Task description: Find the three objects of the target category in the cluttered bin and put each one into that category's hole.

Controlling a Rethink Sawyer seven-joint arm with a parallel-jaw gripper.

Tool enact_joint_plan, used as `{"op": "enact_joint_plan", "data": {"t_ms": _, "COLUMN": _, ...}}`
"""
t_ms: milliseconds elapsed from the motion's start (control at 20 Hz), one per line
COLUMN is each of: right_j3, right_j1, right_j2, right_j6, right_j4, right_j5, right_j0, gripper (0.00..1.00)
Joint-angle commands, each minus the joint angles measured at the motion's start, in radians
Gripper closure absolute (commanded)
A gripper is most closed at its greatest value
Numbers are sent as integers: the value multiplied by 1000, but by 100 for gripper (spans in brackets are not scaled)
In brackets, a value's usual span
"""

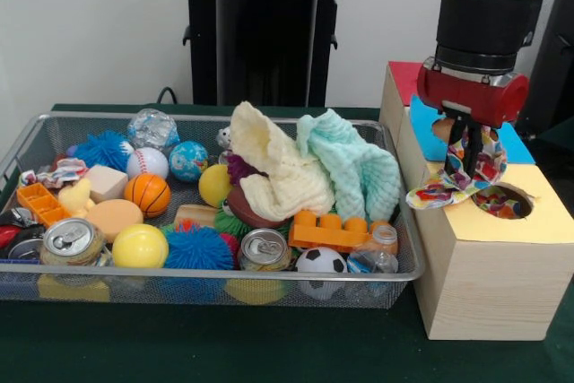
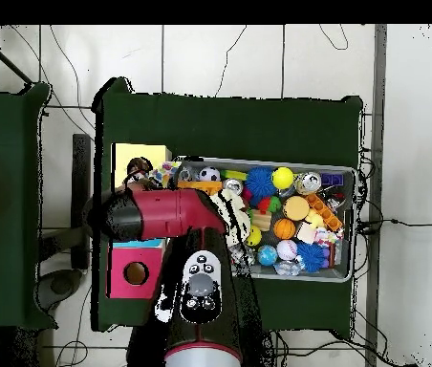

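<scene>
No readable text, brand, number or sign in either view. Drink cans in wire bin: tops only showing, side print hidden. Patterned cloth at gripper: multicoloured print, no letters made out. Wooden box with coloured top panels: plain, unmarked. Orange toy brick, globe ball: no legible marking. Overhead view: items too small to read.

I see a fine metal-mesh bin, shiny aluminium cans, soft nubby cloths, a glossy yellow plastic ball, a pale raw-wood box topped with matt coloured paper, and a matt green tabletop
</scene>
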Motion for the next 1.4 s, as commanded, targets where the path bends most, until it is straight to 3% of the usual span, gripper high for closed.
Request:
{"op": "enact_joint_plan", "data": {"t_ms": 50, "right_j3": -69, "right_j1": 115, "right_j2": -53, "right_j6": 126, "right_j4": 11, "right_j5": 34, "right_j0": 49, "gripper": 100}}
{"op": "enact_joint_plan", "data": {"t_ms": 150, "right_j3": -71, "right_j1": 144, "right_j2": -39, "right_j6": 144, "right_j4": 40, "right_j5": 18, "right_j0": 55, "gripper": 100}}
{"op": "enact_joint_plan", "data": {"t_ms": 450, "right_j3": -25, "right_j1": 173, "right_j2": 94, "right_j6": 117, "right_j4": 137, "right_j5": -11, "right_j0": -1, "gripper": 100}}
{"op": "enact_joint_plan", "data": {"t_ms": 850, "right_j3": -24, "right_j1": 193, "right_j2": 114, "right_j6": 78, "right_j4": 183, "right_j5": -36, "right_j0": -7, "gripper": 100}}
{"op": "enact_joint_plan", "data": {"t_ms": 1100, "right_j3": 18, "right_j1": 190, "right_j2": 191, "right_j6": 31, "right_j4": 216, "right_j5": -37, "right_j0": -61, "gripper": 100}}
{"op": "enact_joint_plan", "data": {"t_ms": 1400, "right_j3": 25, "right_j1": 215, "right_j2": 228, "right_j6": 42, "right_j4": 231, "right_j5": -74, "right_j0": -64, "gripper": 100}}
